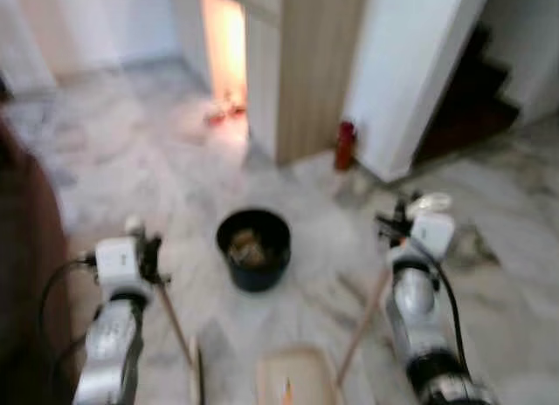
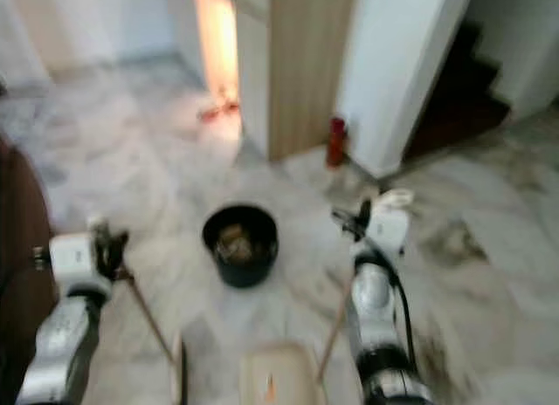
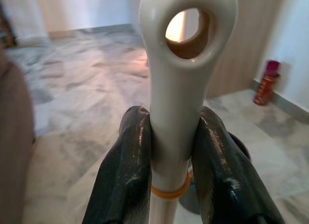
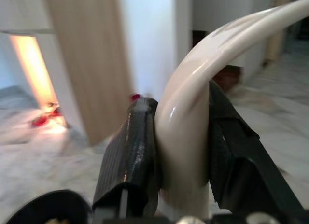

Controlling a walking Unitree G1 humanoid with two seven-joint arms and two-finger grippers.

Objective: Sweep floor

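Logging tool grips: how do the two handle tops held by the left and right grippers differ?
The broom handle in the left gripper ends straight, with a round hanging hole and an orange ring below. The dustpan handle in the right gripper curves over, with no hole. Both are cream plastic, clamped between black jaws.

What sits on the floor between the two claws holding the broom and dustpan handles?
A black bucket with debris inside stands on the marble floor, between the left claw and right claw, in the left eye view.
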